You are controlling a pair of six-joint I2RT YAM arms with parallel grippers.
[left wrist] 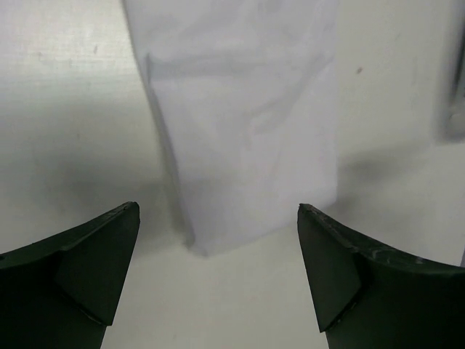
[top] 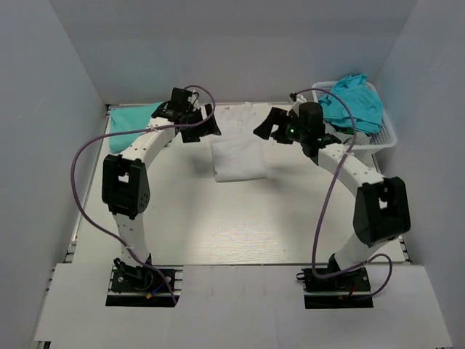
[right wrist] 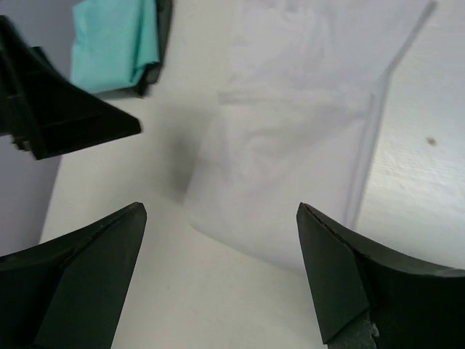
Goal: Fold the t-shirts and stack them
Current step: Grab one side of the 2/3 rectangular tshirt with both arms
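A white t-shirt [top: 238, 156] lies partly folded on the table's middle back, its upper part spread toward the rear wall. It lies in the middle of the left wrist view [left wrist: 247, 138] and the right wrist view [right wrist: 290, 160]. A folded teal t-shirt [top: 134, 116] rests at the back left, also seen as the teal t-shirt [right wrist: 116, 40] from the right wrist. More teal t-shirts [top: 354, 102] are heaped in the basket. My left gripper [top: 203, 125] hovers open at the white shirt's left edge, my right gripper [top: 266, 125] open at its right edge. Left gripper [left wrist: 218, 209] and right gripper [right wrist: 221, 208] hold nothing.
A white lattice basket [top: 389, 138] stands at the back right corner against the wall. Grey walls enclose the table on the left, back and right. The left arm's dark fingers [right wrist: 65, 120] show in the right wrist view.
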